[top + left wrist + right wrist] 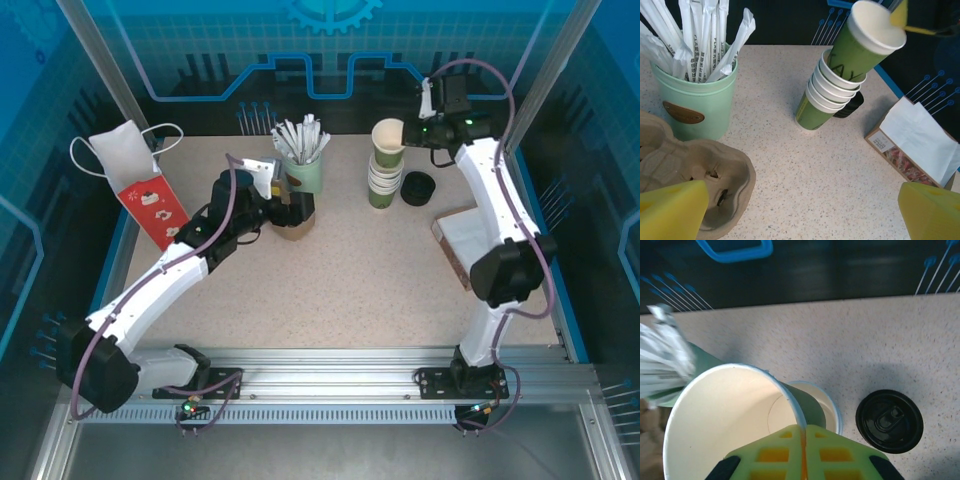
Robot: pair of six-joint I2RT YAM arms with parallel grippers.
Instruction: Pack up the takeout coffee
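While the left jaws hang spread at the cardboard carrier [700, 165] in the middle of the surface [330, 290], the right jaws, farther back, pinch the rim of a tilted lidless cup [735, 420] atop the stack [383, 185]. A loose black lid lies flat just beside that stack on its right, below the right jaws. By my judgement that arm is much the nearer.

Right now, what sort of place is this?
Likely a mock takeout-coffee counter in a robot test cell: a stack of paper cups, a green cup of wrapped sticks, a cardboard cup carrier.
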